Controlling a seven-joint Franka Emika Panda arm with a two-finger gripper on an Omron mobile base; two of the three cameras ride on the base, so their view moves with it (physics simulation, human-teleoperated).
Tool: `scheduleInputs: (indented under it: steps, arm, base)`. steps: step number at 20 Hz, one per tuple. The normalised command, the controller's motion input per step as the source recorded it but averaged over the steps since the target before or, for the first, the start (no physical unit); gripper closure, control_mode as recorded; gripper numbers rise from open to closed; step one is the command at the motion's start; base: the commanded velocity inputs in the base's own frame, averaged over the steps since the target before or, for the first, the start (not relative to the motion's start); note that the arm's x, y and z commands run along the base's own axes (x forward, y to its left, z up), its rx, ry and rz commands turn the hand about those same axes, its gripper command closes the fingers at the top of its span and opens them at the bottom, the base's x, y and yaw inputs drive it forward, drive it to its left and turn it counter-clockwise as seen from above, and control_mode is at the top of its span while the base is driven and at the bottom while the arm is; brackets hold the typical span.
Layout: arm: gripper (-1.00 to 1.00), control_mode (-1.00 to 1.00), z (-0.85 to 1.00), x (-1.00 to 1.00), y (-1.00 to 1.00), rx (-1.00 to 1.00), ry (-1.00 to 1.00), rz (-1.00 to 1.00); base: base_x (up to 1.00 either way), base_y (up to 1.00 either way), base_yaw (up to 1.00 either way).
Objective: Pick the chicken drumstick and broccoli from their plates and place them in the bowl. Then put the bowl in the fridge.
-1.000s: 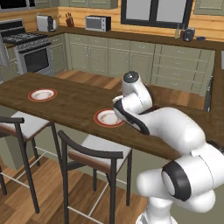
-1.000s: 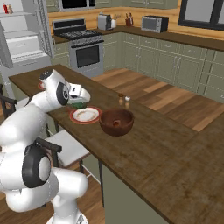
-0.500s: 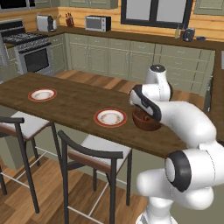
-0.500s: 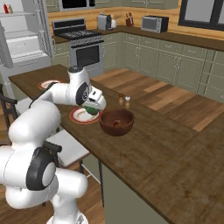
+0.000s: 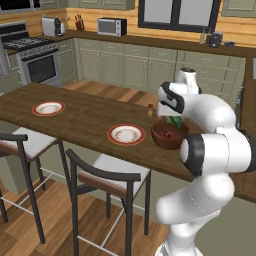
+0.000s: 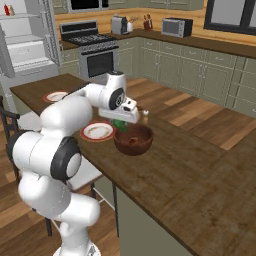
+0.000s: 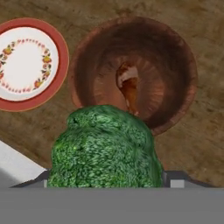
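gripper grasping the broccoli, floret sitting between the fingers | bowl lying beyond the fingertips, chicken drumstick resting inside | empty plate sitting beside the bowl

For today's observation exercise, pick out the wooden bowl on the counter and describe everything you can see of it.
The bowl is deep, round, glossy dark reddish-brown wood with ring marks inside. It stands upright on the wooden counter, beside the nearer red-rimmed plate with a slim gap between them. The chicken drumstick lies inside on its bottom. The gripper holds the broccoli above its near rim; whether they touch is unclear.
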Motion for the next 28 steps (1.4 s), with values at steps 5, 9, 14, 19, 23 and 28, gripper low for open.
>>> scheduleInputs:
  steps: [5, 9, 14, 19, 23, 28]
  arm:
    - [1.0, -1.0, -0.43, 0.28, -0.27, 0.07, 0.0, 0.11]
    - [1.0, -1.0, -0.51, 0.28, -0.27, 0.02, 0.04, 0.1]
    - [1.0, -1.0, -0.47, 0.31, -0.15, 0.01, 0.04, 0.08]
    - [1.0, -1.0, -0.36, 0.37, -0.03, 0.0, 0.04, 0.05]
    - [1.0, -1.0, -0.21, 0.29, 0.0, 0.0, 0.01, 0.04]
    - [1.0, -1.0, -0.31, 0.32, 0.0, 0.0, 0.0, 0.05]
  base:
    - [0.0, 0.0, 0.0]
    - [0.0, 0.0, 0.0]
    - [0.0, 0.0, 0.0]
    - [0.0, 0.0, 0.0]
    - [0.0, 0.0, 0.0]
    - [0.0, 0.0, 0.0]
